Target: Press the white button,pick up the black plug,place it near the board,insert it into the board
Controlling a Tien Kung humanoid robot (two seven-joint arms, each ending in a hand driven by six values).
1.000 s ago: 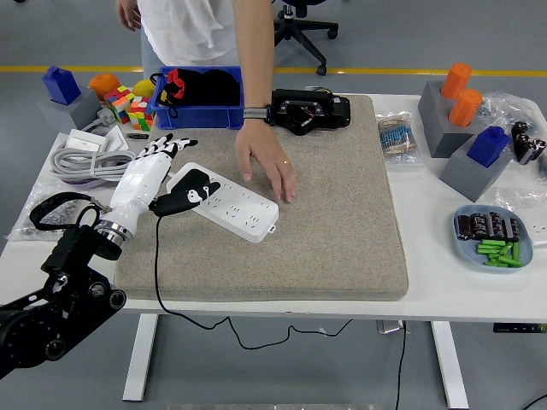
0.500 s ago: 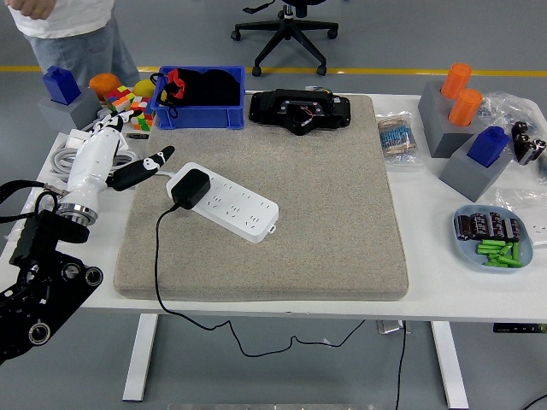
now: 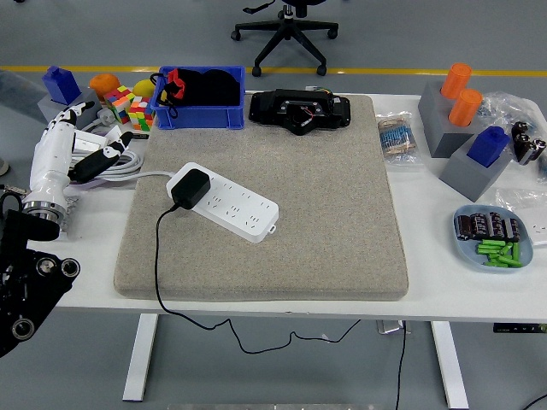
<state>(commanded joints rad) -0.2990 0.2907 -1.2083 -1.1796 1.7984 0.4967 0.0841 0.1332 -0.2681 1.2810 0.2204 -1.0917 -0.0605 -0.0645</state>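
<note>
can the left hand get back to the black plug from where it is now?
Probably yes. The left hand sits open at the table's left edge, and the mat between it and the black plug on the power strip is bare.

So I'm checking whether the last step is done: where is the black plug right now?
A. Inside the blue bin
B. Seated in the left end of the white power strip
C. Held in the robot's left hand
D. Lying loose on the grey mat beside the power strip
B: the black plug sits on the left end of the white power strip, its cable trailing off the mat's front edge, while the left hand is off to the left, holding nothing.
</note>
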